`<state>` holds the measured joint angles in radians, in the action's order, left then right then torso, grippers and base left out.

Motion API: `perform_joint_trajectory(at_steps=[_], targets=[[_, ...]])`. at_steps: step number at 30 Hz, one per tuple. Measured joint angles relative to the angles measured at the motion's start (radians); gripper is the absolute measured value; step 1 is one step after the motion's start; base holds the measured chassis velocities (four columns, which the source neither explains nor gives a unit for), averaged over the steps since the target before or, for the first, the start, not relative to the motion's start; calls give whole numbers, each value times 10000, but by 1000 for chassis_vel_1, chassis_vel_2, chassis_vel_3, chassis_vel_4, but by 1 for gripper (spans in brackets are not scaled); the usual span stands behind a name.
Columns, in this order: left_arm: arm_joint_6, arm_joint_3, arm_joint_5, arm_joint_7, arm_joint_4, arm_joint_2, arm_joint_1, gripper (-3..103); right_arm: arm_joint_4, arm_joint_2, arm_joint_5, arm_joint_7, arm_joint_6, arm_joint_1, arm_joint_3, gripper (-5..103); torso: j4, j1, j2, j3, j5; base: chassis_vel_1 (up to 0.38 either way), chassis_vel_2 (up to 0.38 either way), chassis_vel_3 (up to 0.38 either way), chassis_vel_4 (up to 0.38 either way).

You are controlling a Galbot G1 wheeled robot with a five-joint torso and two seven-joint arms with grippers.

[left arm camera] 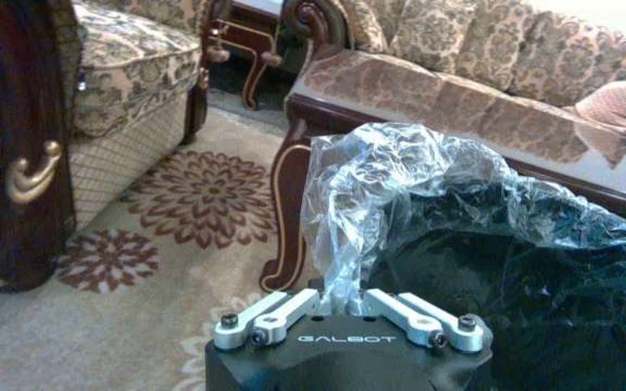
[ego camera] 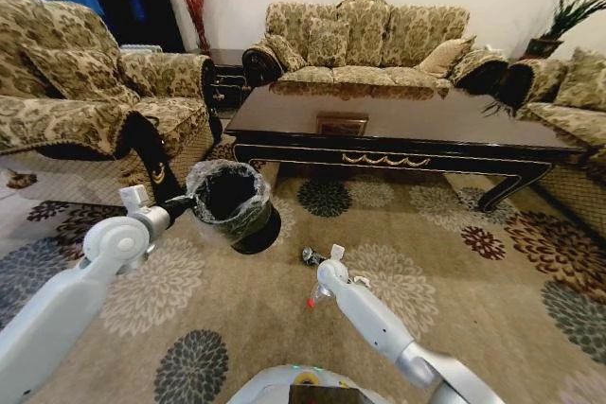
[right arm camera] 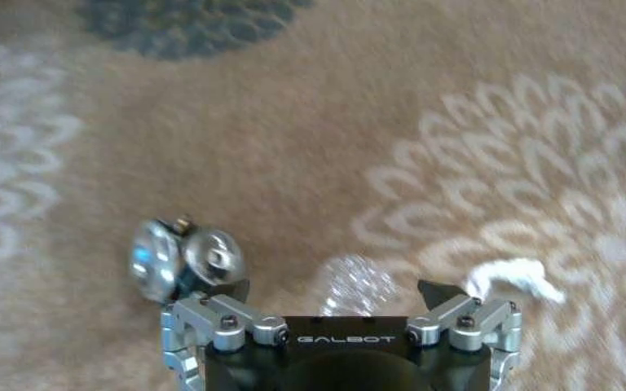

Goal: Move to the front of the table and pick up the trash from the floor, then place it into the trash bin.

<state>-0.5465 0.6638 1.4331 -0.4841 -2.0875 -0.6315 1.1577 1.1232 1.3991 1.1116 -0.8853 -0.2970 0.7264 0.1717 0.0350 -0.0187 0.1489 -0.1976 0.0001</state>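
My left gripper (left arm camera: 346,314) is clamped on the bin (ego camera: 230,203) liner, holding the bin off the carpet (ego camera: 454,309) before the table (ego camera: 398,125). My right gripper (right arm camera: 335,295) hangs low, jaws wide around the bottle (right arm camera: 354,281), foil ball (right arm camera: 182,257) and paper scrap (right arm camera: 509,278) beside it.

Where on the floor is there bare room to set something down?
Bare carpet lies right of the right hand, toward the table leg. It is crowded around that hand: a shiny ball, bottle, and paper scrap. The left hand holds the trash bin.
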Motion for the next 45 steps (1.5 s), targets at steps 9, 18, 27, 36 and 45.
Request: perform_joint_trajectory(at_steps=[9,18,27,36,45], targets=[[0,-106,-89,-62,-171,-120,114,4,-878,286,-197,436,-28,384,-547,100,1,0,0,0,-1,0,0,0,0],[14,-218,-327,-71,-225,-218,289,4,-1261,471,-637,1039,64,527,-624,93,3,0,0,0,-1,0,0,0,0],[49,-358,-466,-72,-194,-208,311,4,-862,343,-845,1122,231,813,-542,61,2,0,0,0,0,0,0,0,0],[67,-782,-732,-42,18,-468,337,4,967,-418,-1200,1834,1153,1262,-416,35,0,0,0,0,0,0,0,0,0],[74,-1684,-1068,17,413,-760,575,4,3272,-1745,-1284,3638,3567,447,-427,20,2,0,0,0,0,0,0,0,0]])
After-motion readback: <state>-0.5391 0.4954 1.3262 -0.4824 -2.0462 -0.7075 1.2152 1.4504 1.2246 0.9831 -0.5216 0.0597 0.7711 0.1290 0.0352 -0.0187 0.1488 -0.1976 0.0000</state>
